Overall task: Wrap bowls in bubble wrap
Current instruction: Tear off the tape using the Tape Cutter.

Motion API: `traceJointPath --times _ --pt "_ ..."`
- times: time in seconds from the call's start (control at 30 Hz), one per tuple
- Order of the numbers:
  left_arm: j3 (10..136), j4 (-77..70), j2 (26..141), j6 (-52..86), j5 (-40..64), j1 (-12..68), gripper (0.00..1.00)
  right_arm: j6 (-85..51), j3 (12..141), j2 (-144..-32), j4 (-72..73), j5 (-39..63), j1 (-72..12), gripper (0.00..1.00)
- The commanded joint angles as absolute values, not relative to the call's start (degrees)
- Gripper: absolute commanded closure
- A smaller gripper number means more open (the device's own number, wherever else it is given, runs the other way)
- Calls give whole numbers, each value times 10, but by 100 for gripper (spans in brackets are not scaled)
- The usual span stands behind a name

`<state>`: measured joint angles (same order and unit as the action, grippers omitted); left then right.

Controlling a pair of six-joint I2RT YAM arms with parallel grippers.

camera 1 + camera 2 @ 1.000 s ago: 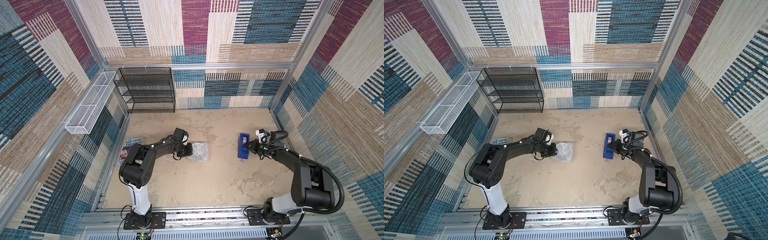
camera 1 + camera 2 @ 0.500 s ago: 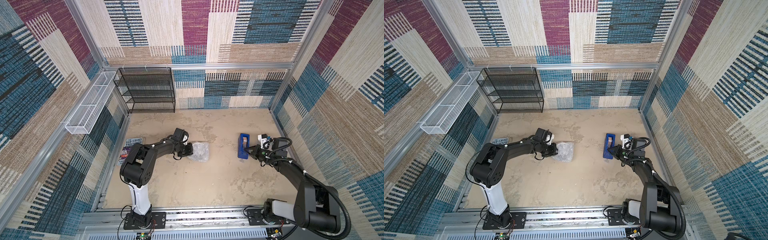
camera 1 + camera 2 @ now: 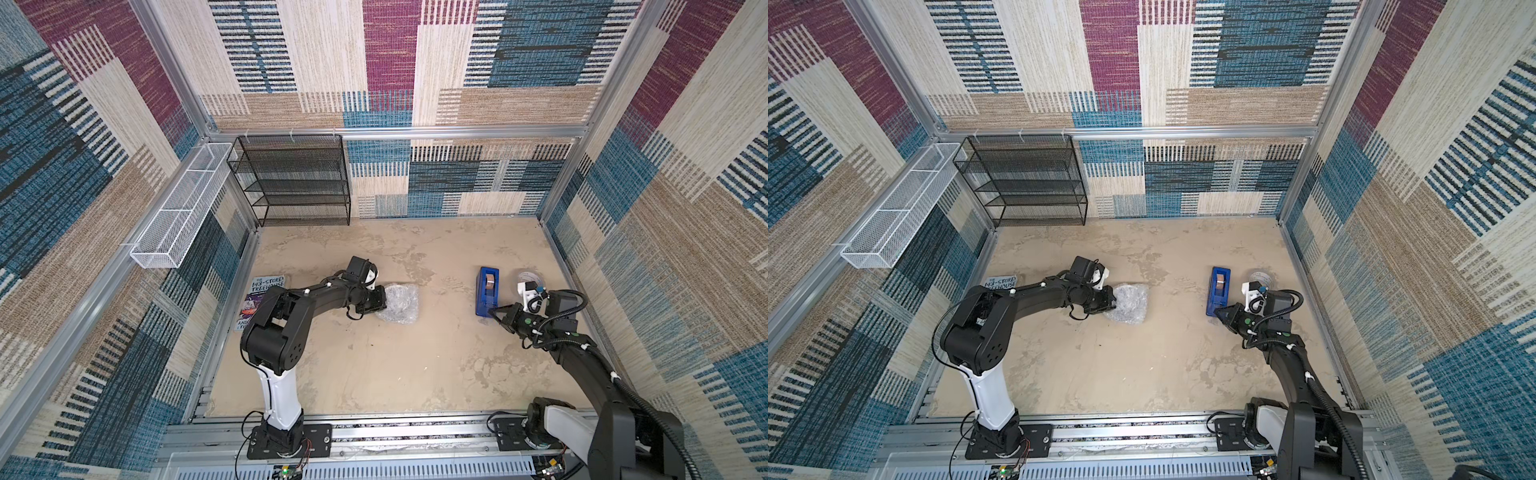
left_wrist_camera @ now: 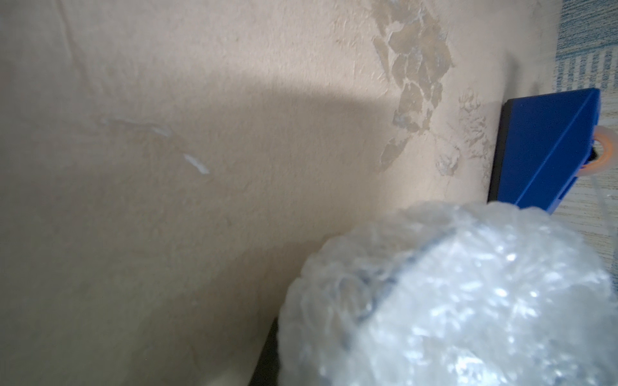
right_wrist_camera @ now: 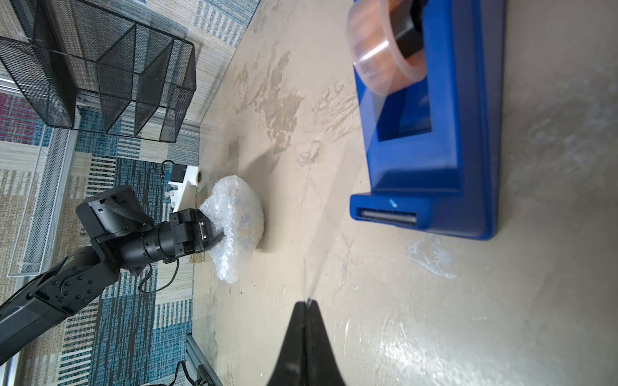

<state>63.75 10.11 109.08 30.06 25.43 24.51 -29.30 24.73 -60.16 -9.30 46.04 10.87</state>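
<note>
My left arm reaches low across the counter (image 3: 395, 365). Its tool (image 3: 380, 305) is nipped nearly closed on the edge of the bubble wrap (image 3: 399, 305), a rounded lump mid-counter with no clear long axis. The bowl (image 4: 414, 259) shows only as a dim blue rim inside. My right tool (image 5: 306, 304), fully closed, pinches a tape strip (image 5: 321, 264) drawn from the blue dispenser (image 3: 486, 291) just beside it.

Left tool (image 3: 380, 305) clamped nearly closed, right tool (image 5: 306, 305) pinched tight

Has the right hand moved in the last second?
Yes. The right hand has drawn back toward the robot's base, from beside the middle of the blue tape dispenser to its near end; the dispenser stayed put.
</note>
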Motion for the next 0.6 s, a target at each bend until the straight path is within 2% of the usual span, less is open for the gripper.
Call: traceJointPath --times 0.0,0.57 --pt "640 99 1092 297 257 244 100 -302 236 -594 -103 468 108 100" --pt "634 97 1091 294 251 245 100 -302 210 -671 -37 433 108 100"
